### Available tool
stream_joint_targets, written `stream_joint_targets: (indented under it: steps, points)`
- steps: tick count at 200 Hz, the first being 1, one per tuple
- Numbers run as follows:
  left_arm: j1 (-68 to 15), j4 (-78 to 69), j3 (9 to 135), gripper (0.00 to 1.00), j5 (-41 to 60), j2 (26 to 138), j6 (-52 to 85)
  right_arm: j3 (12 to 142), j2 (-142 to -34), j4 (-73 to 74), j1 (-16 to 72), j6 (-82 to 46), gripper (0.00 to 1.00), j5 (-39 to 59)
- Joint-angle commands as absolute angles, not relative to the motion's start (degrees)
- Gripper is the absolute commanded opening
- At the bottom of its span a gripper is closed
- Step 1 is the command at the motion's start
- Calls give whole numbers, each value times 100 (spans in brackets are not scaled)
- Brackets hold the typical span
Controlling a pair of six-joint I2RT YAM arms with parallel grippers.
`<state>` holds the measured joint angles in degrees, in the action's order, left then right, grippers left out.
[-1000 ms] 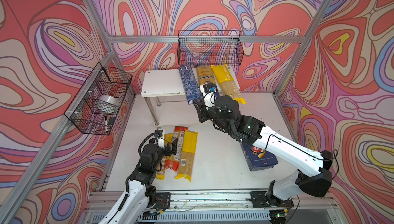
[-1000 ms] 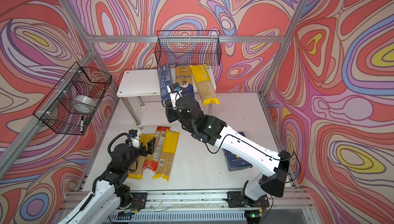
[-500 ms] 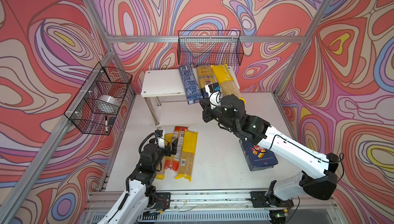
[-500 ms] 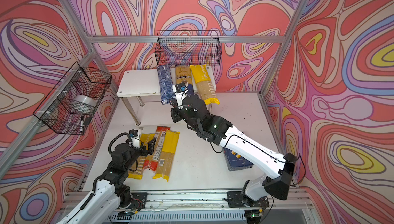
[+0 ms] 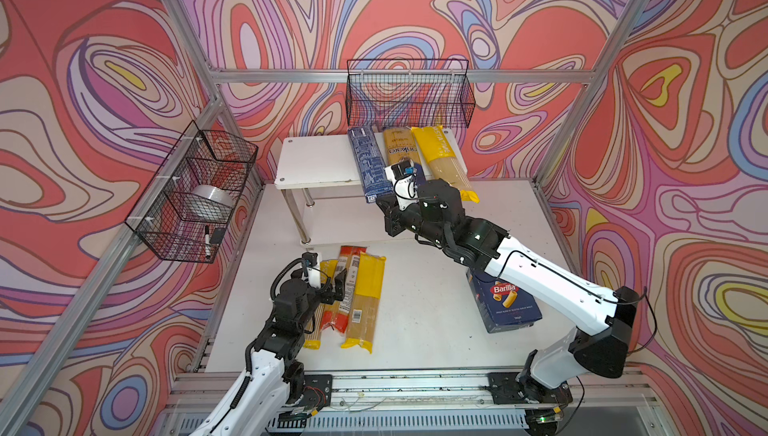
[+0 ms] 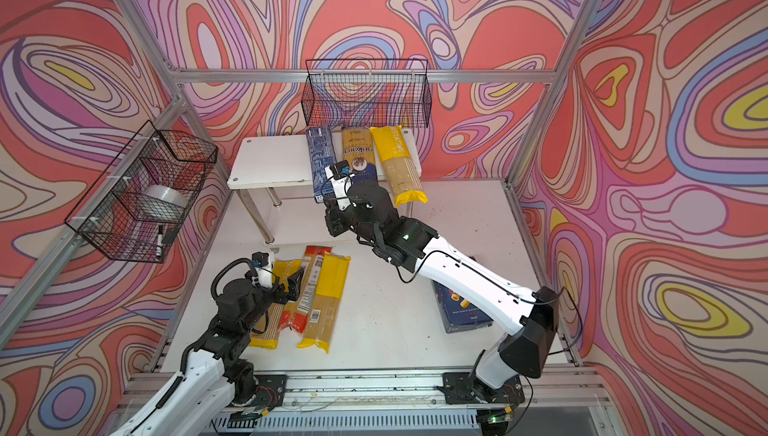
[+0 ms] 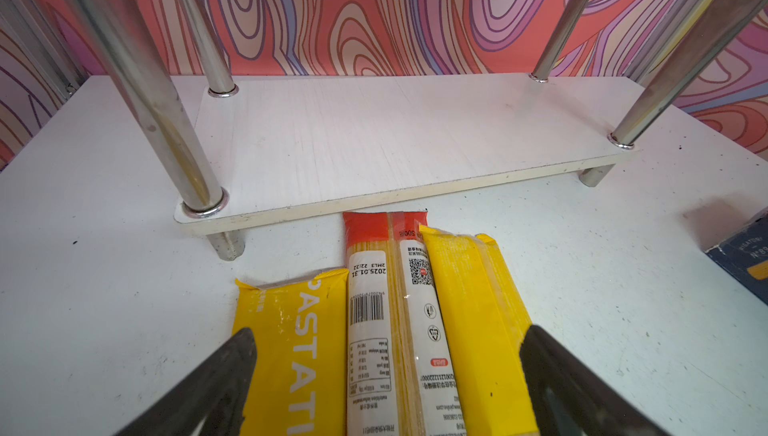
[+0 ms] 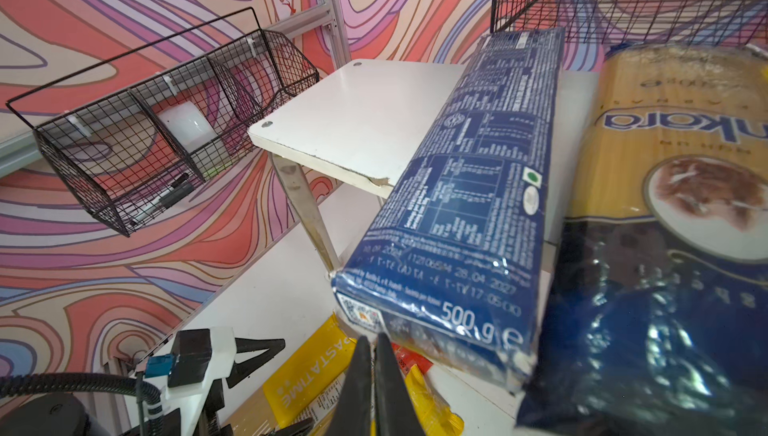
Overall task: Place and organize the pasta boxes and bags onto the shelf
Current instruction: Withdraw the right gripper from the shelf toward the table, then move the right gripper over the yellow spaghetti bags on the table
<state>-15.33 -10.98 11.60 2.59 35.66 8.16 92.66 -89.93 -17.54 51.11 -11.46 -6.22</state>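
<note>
1. State: the right gripper (image 8: 372, 340) is clenched on nothing, close to the overhanging end of the long box (image 8: 469, 214). The left gripper (image 7: 386, 332) is released, with its jaws spread above three bags on the table (image 5: 419, 330).
2. Location: the long box, the ankara bag (image 5: 400, 151) and a yellow bag (image 5: 444, 162) lie side by side on top of the shelf (image 5: 316, 160). All three jut past its front edge. The Barilla box (image 5: 505, 301) lies on the table under the right arm.
3. Tipping: we judge that an upward or sideways knock from the shut fingers can lever the long box off the edge.
4. Skew: an off-centre push can turn the long box into the ankara bag.
5. Double pick: the left jaws span more than one bag. Closing may catch two bags, or pinch only the film.
6. Jam: the red bag (image 7: 374, 288) ends at the edge of the lower tier (image 7: 374, 139). Sliding it forward can butt it there.
</note>
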Motion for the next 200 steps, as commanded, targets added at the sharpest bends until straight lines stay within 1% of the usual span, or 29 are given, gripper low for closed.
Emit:
stream_joint_targets:
  steps: [1,63,119,136,156,179,200]
  points:
    - [-1538,-1222,1325,100,299,3512,763,9431,-9092,-1662,5027,-1204,0,-482]
    - [-1538,-1222,1325,100,299,3516,763,9489,-9340,-1460,4921,-1290,0,-404]
    - [-1535,-1222,1327,100,309,3524,759,9735,-9637,-1588,4878,-1353,0,-356]
    - [-1545,-1219,1333,100,308,3534,757,9705,-9558,-1626,4870,-1354,6,-343]
    - [-1540,-1230,1345,100,312,3567,757,9582,-9396,-1654,4872,-1333,18,-287]
    - [-1542,-1276,1381,100,343,3683,743,9599,-9295,-1922,4878,-1270,23,-332]
    - [-1539,-1252,1491,100,367,3903,736,9633,-9177,-2176,4876,-1235,34,-289]
